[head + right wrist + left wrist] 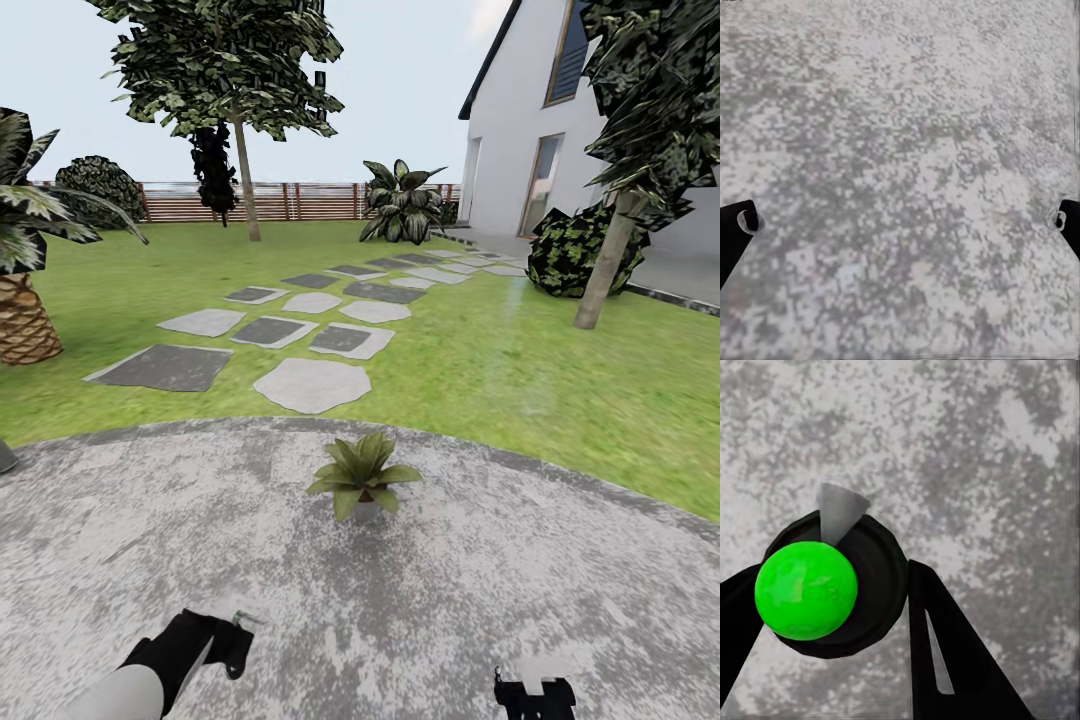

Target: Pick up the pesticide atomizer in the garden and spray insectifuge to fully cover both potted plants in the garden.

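One potted plant [362, 478], a low rosette of green leaves over a small grey pot, stands on the grey paved patio [480, 590] near its far edge, ahead of both arms. I see no whitish specks on its leaves. The second plant is out of view. My left gripper [226, 643] [840, 615] is shut on the pesticide atomizer [870, 577], a dark round bottle with a bright green top and a pale nozzle, held low over the paving. My right gripper [535, 694] [900, 221] is open and empty above the patio.
Green lawn [520, 370] rings the patio, with grey stepping stones [312, 384] leading away toward a white house [520, 150]. A palm trunk [24, 320] stands at left, and a tree trunk [604, 270] and a bush [566, 252] at right. A wooden fence [300, 202] closes the back.
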Robot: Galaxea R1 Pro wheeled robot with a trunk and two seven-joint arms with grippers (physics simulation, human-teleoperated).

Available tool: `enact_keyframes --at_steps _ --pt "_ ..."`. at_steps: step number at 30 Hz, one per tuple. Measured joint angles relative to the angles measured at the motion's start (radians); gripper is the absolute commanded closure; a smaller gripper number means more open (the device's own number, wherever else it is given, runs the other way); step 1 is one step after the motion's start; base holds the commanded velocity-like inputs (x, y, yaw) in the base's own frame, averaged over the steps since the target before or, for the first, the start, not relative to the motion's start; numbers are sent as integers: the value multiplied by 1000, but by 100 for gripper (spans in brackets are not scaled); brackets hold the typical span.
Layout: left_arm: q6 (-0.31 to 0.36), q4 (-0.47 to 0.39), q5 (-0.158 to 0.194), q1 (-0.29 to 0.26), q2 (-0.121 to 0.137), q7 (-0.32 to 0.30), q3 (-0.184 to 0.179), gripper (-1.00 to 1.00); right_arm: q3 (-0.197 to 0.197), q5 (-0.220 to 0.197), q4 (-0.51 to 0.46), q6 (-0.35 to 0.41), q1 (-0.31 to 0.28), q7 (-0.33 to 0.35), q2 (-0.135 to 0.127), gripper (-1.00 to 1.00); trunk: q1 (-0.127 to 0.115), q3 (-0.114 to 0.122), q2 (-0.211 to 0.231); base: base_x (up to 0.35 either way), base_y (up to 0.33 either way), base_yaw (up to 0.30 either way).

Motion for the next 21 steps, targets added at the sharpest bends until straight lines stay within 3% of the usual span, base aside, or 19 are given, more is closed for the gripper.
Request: enact_keyframes --at_steps 2,4,7,13,21 --pt "7 0 -1 -1 -6 0 -2 100 -26 -55 1 1 0 -1 -1 -100 0 0 0 272 0 0" --pt "10 0 -1 -1 -8 0 -2 100 -33 -80 1 1 0 0 -1 -100 0 0 0 312 0 0" --pt "12 1 -3 -2 -11 0 -5 100 -36 -89 1 1 0 1 0 -100 -1 0 0 328 0 0" --pt "13 1 -5 2 -13 0 -55 100 -36 -92 2 1 0 4 1 -100 -1 0 0 334 0 0" --pt "12 1 -5 4 -13 0 -60 100 -35 -88 2 1 0 5 1 -100 -1 0 0 335 0 0"
